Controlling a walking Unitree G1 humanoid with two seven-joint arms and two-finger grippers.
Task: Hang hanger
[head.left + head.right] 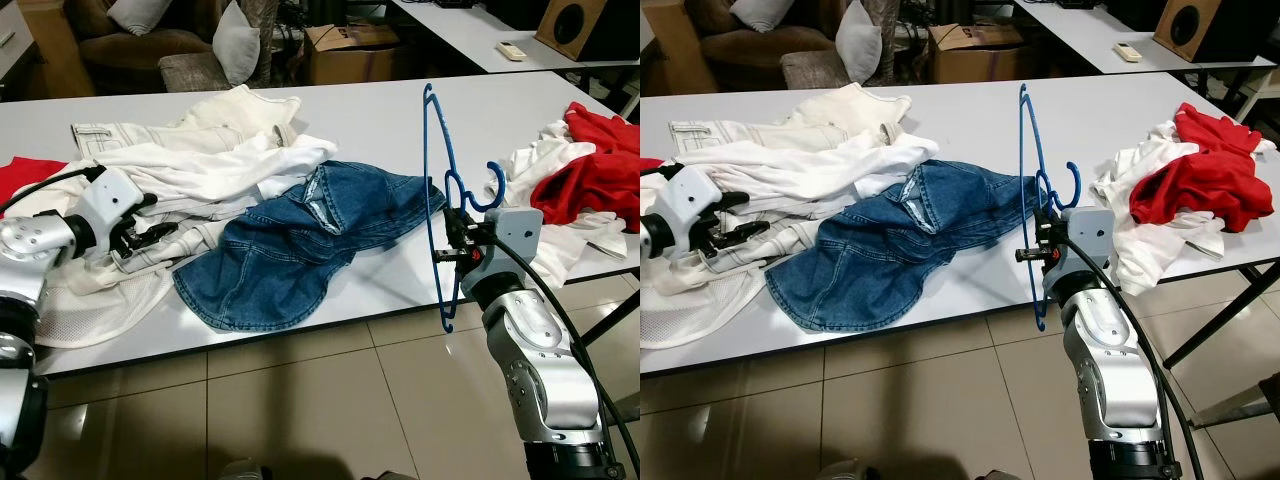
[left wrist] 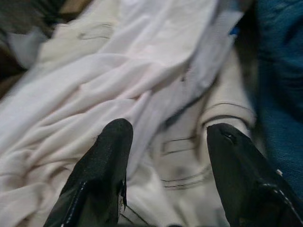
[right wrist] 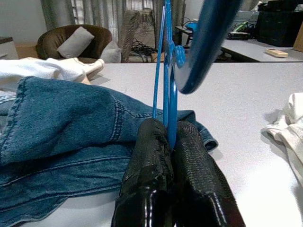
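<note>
Closest to you is the right gripper [image 1: 462, 245], raised a little above the counter, just inside the near edge. Its jaws are pressed together on the blue hanger [image 1: 440, 210], pinching the thin wire near its middle; you can see the 2 black fingers [image 3: 151, 175] closed with the wire between them. You have the hanger held upright, edge-on, with its hook curling toward the red garment [image 1: 590, 175] and its lower end hanging below the counter edge.

Beside the hanger, the denim garment [image 1: 300, 240] reaches almost to the near edge. You have bare counter between the denim and the white-and-red pile [image 1: 1160, 200] at the right end, and more bare surface toward the far edge. Beyond the counter stand a cardboard box [image 1: 345, 50] and an armchair [image 1: 150, 40].

Your left gripper [image 1: 135, 238] lies low on the white clothes [image 1: 190, 165] near the left end, jaws spread wide apart and holding nothing, fingertips [image 2: 106, 156] resting on the cloth.
</note>
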